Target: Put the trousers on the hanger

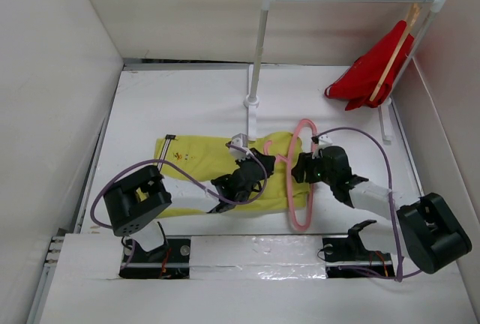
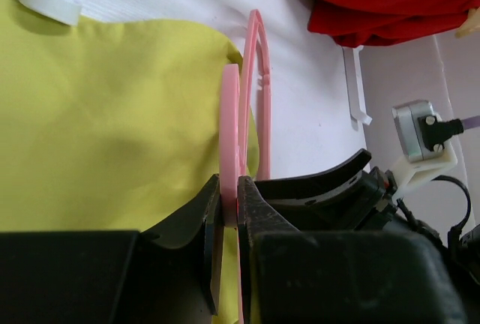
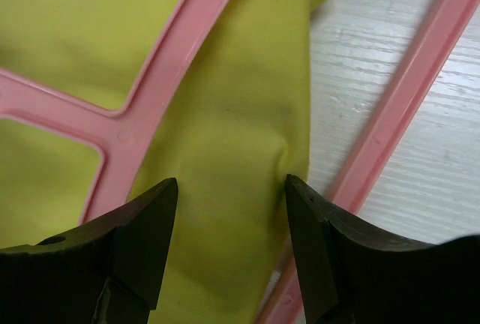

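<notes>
Looking first at the trousers (image 1: 201, 160), I see them spread flat on the table (image 1: 187, 106), on the near side of the rack (image 1: 259, 46), from well left of the foot of its left post to some way right of it. The hanger (image 1: 290, 193) lies just to the right of that foot, with its hook toward the left. In the right wrist view, part of its frame lies on top of the yellow cloth and another bar lies on bare table.

My left gripper (image 2: 229, 189) reaches in from the left of the rack foot. Its jaws stand narrow, clamped on a thin pink bar of the hanger.

My right gripper (image 3: 232, 189) comes from the right. Its jaws stand wide, with the edge of the trousers between the two tips. I cannot tell whether they touch the cloth.

At the right end of the rack, a red garment (image 1: 367, 76) hangs on a wooden hanger (image 1: 394, 50), well apart from both grippers.
</notes>
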You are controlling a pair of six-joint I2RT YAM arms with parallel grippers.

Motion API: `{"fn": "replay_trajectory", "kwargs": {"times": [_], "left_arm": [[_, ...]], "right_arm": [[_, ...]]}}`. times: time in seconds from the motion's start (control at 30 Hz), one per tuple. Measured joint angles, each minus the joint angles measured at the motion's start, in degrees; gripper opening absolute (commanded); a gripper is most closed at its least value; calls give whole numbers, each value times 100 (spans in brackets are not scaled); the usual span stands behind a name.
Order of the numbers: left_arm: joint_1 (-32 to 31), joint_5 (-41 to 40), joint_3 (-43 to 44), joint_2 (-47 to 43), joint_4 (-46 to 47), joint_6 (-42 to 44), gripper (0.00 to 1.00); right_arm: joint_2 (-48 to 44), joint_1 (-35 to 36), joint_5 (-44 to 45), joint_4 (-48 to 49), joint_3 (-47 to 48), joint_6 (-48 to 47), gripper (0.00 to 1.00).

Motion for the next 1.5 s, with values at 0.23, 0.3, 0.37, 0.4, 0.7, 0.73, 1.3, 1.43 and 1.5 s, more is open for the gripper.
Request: {"fn": "replay_trajectory", "kwargs": {"times": [0.23,0.3,0.37,0.4,0.7,0.73,1.3,1.43,1.5], "left_arm": [[133,87,-186,-225,-26,116,0],[162,114,-197,-208,24,129,0],[181,146,-197,-144,98,136,0],[181,162,-197,-103,125,136,0],[181,260,-138,219,356,136,0],[181,269,-118,232,358,136,0],[181,221,-85,236,356,195,0],[184,181,-85,232,352,227,0],[181,179,-85,221,352,247,0]], "right_arm": [[-645,2,-151,356,-457,168,64],[-745,2,-63,203,-409,157,62],[-780,2,72,74,-319,116,59],[-780,-7,151,20,-256,74,58],[-20,-251,514,-101,566,-221,57],[173,-271,507,-63,599,-236,57],[1043,-341,-540,1421,50,85,62],[1163,-374,-800,2015,-190,186,29],[1172,-372,-970,2052,-295,280,5]]}}
